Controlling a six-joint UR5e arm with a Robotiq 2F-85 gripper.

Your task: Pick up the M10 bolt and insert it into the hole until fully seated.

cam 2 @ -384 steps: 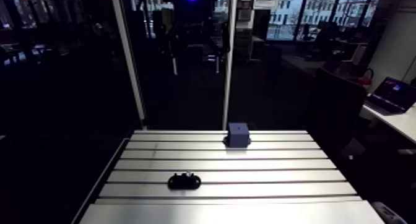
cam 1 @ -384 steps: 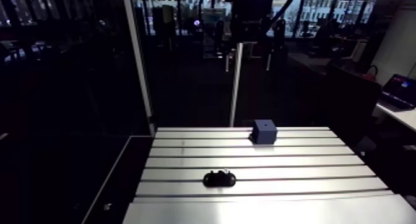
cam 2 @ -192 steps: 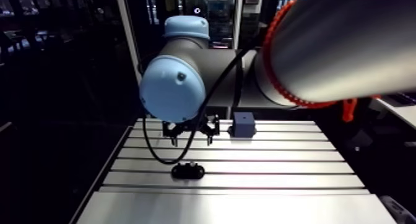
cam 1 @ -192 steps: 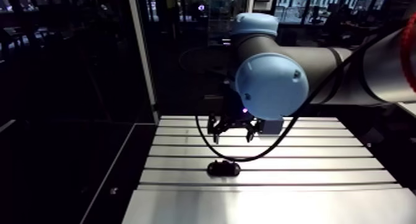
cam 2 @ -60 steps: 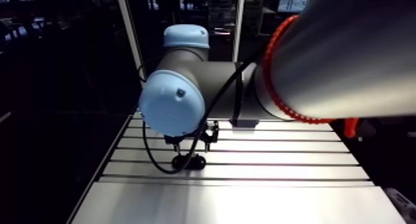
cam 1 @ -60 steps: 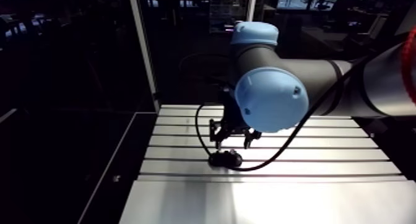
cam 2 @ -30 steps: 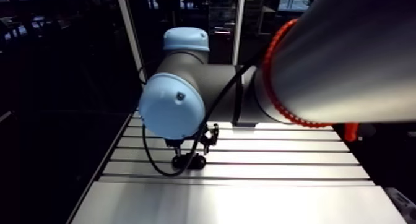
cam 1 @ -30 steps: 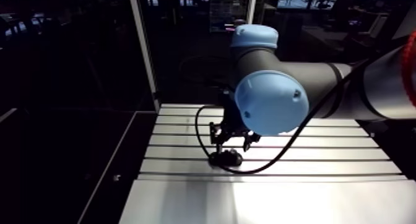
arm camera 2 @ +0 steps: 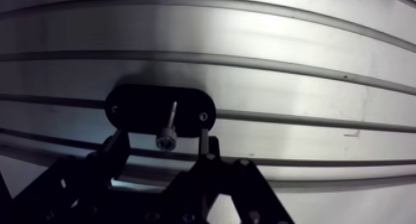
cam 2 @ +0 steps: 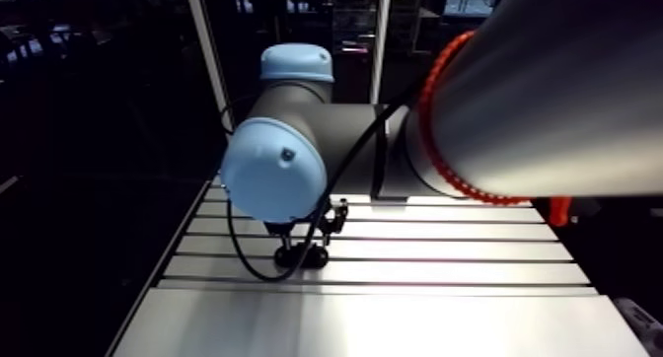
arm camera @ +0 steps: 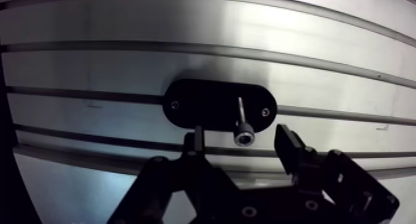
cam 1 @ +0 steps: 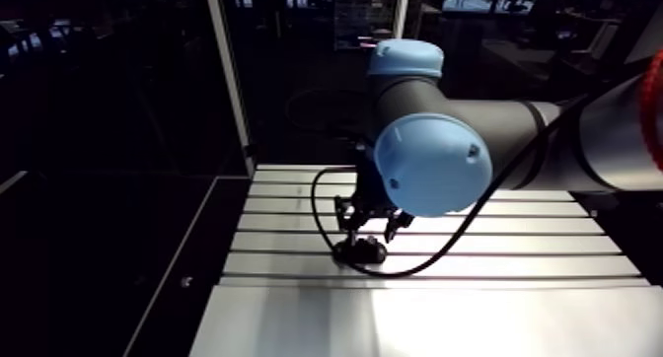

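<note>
Below, slotted aluminium bench [cam 1: 552,267], lower centre of arm view. M10 bolt [arm camera: 242,122] standing in black oval holder [arm camera: 198,103], between parted fingers [arm camera: 291,146] of end effector [arm camera: 241,135], gripping nothing.

One bolt [arm camera: 242,120], one black holder [arm camera: 198,103].

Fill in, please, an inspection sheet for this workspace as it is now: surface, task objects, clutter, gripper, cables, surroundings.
surface: slotted aluminium table.
job's things: bolt sits in a black oval holder, its socket head toward the gripper.
clutter: nothing seen.
grippers: gripper open, low over the holder, one finger on each side of the bolt head, neither touching it.
cables: black cable looping from the arm's wrist down past the gripper.
surroundings: frame posts, dark office behind.
</note>
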